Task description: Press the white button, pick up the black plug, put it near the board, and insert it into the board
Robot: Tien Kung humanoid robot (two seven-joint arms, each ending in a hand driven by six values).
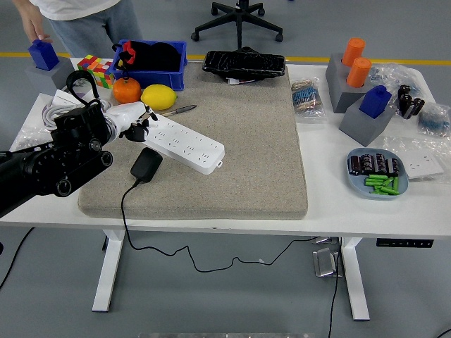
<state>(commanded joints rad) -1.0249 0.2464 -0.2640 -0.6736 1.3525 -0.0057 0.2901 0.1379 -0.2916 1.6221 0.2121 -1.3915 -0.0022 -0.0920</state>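
White table (331,201) carrying a grey mat (239,151) over most of its left half. On the mat, a white power strip (184,144) lying diagonally, with the black plug (146,164) flat just beside its near-left side, cable trailing off the front edge. Left hand (134,121) hovering at the strip's far-left end, fingers curled down and clamped on nothing; contact with the strip unclear. Behind it an orange (127,90) and a lemon (159,96). Person's hand (35,29) at a blue block (44,54), top left
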